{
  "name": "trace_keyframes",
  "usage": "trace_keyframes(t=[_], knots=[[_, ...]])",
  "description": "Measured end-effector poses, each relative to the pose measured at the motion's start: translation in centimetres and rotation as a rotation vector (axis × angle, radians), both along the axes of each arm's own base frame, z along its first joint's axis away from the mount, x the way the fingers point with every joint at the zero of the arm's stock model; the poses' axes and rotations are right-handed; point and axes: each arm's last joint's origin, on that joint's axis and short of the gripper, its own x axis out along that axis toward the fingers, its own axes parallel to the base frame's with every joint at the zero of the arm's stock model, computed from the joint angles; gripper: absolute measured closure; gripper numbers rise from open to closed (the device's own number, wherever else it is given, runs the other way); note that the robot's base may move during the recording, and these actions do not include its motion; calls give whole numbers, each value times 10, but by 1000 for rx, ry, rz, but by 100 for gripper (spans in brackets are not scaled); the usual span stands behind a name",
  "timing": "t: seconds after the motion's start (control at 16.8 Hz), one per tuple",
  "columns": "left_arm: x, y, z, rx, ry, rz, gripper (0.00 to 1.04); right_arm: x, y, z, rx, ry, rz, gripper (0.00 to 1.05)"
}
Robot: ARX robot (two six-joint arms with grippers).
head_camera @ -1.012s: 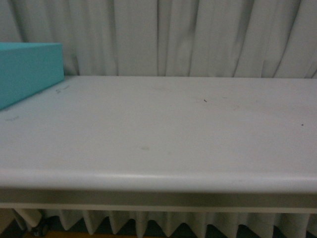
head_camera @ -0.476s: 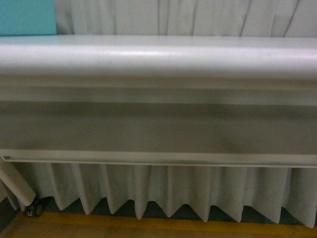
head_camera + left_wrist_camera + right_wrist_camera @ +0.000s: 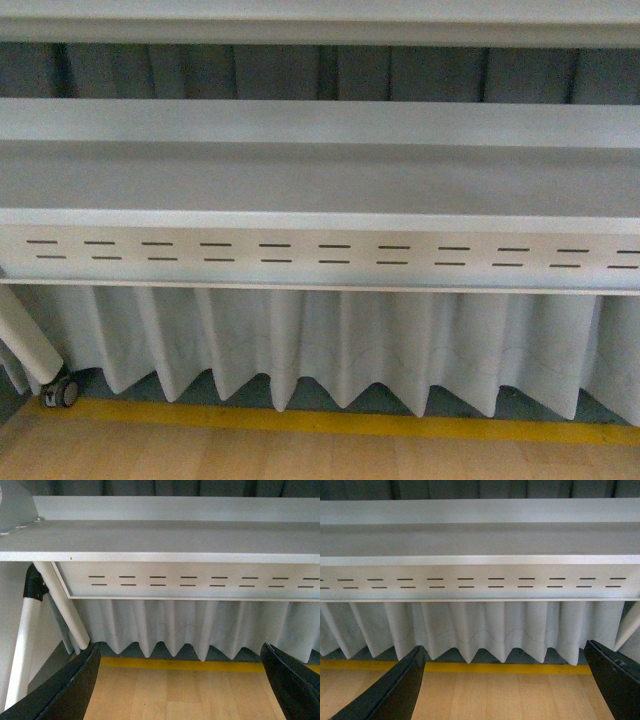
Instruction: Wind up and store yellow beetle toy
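The left gripper (image 3: 180, 680) stands wide open with nothing between its jaws; its two black fingers (image 3: 65, 690) show only as dark wedges at either side of the left wrist view, well apart from each other. The right gripper (image 3: 502, 680) is likewise spread wide and holds nothing, its black fingers (image 3: 390, 690) framing bare wood floor (image 3: 505, 695) in the right wrist view. Both grippers hang in the air over that floor, touching nothing. Beyond them a yellow stripe (image 3: 330, 422) runs along the floor, and just behind it hangs a pleated white curtain (image 3: 330, 340) with a zigzag lower edge. Above the curtain sits a pale panel (image 3: 320, 255) pierced by two rows of short dark slots, and over that lies a flat grey shelf (image 3: 320, 180), then a second pale rail (image 3: 320, 25) at the top of the front view. At the front view's lower left a white leg (image 3: 25, 335) slants down to a small black caster (image 3: 62, 392); the left wrist view shows white legs (image 3: 62, 605) too, joined by a black fitting (image 3: 35, 582). The toy appears in none of the three views, so its place cannot be told.
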Motion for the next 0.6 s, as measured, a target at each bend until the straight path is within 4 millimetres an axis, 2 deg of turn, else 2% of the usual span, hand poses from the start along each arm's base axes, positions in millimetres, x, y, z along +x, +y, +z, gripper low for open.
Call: trace_keyframes(t=[0.6], knots=[[0,0,0,0,0,0,7,0,0,0,0,0,0,7]])
